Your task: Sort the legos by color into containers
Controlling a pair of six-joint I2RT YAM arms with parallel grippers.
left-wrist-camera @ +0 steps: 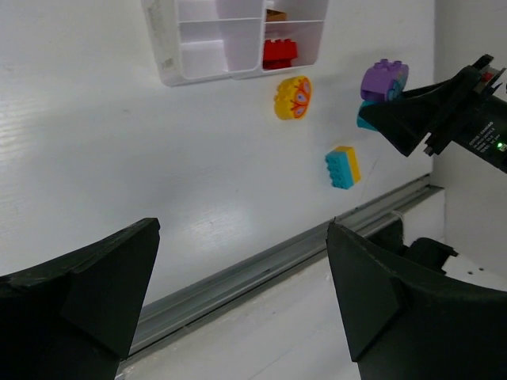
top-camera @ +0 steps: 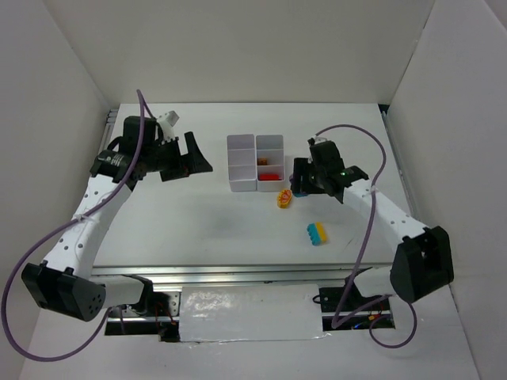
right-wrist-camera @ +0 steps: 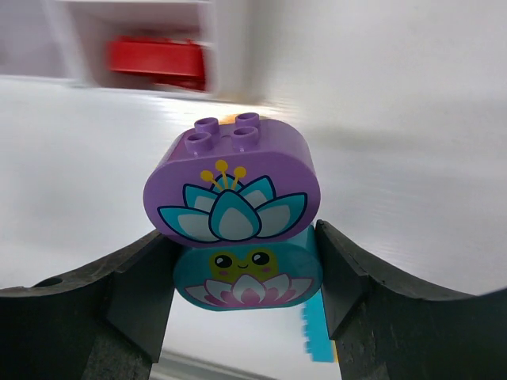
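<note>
Top overhead; wrists above the table, both facing containers (top-camera: 242, 187).

I see a purple brick (right-wrist-camera: 231, 186) printed with a lotus in teal and white, outlined in dark blue, with yellow stamens. The teal brick (right-wrist-camera: 247, 279) under it carries a yellow-green smiling face above a pink-and-white lotus. On the white surface (left-wrist-camera: 95, 158), the yellow round brick (left-wrist-camera: 293, 97) shows an orange-red flower-like print, and the two-tone brick (left-wrist-camera: 343, 167) is half teal-blue, half yellow. The containers (left-wrist-camera: 170, 67) are white, with a plain red brick (left-wrist-camera: 279, 53) and an orange-brown brick (left-wrist-camera: 275, 14) inside. My left end effector (left-wrist-camera: 242, 229) and right end effector (right-wrist-camera: 242, 237) are both black.
</note>
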